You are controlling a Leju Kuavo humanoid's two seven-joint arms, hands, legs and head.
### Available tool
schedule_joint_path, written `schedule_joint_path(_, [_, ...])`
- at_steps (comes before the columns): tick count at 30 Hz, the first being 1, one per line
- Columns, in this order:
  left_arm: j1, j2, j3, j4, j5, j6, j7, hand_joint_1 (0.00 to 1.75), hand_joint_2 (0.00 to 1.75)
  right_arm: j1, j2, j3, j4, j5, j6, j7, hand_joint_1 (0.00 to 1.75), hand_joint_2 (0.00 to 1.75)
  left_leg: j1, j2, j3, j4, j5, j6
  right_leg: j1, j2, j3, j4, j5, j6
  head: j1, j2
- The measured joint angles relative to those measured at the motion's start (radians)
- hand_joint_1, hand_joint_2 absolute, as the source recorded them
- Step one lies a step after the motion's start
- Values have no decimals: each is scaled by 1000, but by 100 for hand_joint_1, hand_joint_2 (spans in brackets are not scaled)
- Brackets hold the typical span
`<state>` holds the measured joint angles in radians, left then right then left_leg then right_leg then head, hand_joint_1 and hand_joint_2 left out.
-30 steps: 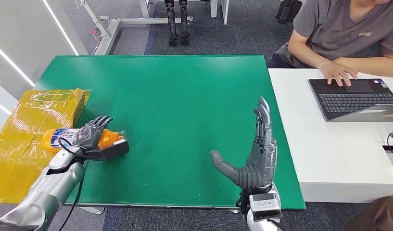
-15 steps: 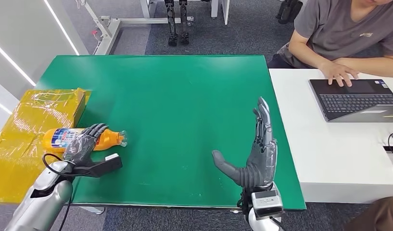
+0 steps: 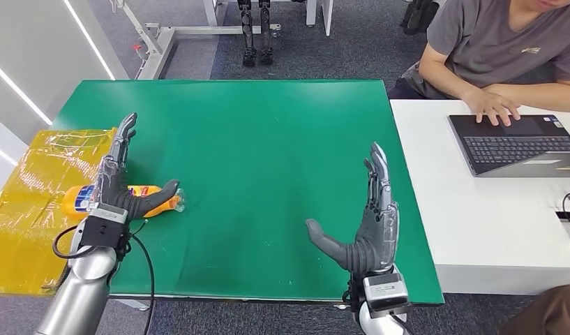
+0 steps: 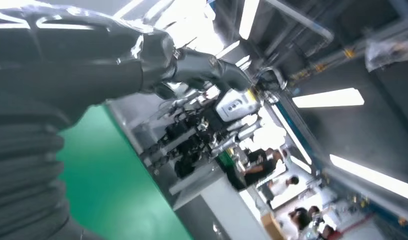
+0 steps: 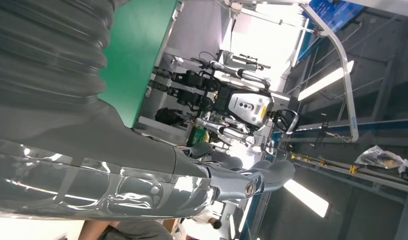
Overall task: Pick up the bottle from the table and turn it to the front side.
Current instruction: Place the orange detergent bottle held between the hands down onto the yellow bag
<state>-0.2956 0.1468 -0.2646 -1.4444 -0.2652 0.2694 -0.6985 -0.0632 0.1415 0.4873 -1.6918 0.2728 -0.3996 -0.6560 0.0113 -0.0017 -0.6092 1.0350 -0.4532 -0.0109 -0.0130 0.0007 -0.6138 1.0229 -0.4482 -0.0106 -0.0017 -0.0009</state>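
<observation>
Head view: left hand lifted off bottle, fingers now straight, released. Bottle lies at worktop left edge. Right hand unchanged, released. Regrasp required.

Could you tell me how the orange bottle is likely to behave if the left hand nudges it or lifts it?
The bottle lies on its side partly on the yellow-wrapped box, so a nudge would probably roll it. It looks full, likely weighty for its size. Its glossy plastic may slip against the open left hand.
</observation>
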Motion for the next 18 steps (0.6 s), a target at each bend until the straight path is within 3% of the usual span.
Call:
schedule_joint_path(4, [10, -46, 4, -41, 86, -66, 8, 0, 175, 1, 0, 1, 6, -1, 1, -2, 0, 175, 0, 0, 0, 0, 0, 0, 0, 0, 0, 0, 0, 0, 0, 0])
schedule_joint_path(8, [51, -153, 1, -96, 395, -222, 31, 0, 175, 2, 0, 7, 12, -4, -18, -3, 0, 175, 0, 0, 0, 0, 0, 0, 0, 0, 0, 0, 0, 0, 0, 0])
schedule_joint_path(12, [81, -236, -33, -145, 500, -214, 41, 0, 175, 2, 0, 16, 15, -2, -32, -2, 0, 175, 0, 1, -1, 0, -1, 1, 0, 0, 0, -1, 0, 0, 0, 0])
schedule_joint_path(18, [116, -299, -54, -178, 545, -211, 47, 0, 175, 2, 0, 17, 15, 3, -34, 7, 0, 175, 0, 0, 0, 0, -1, 1, 0, 0, 0, -1, 0, 0, 0, 0])
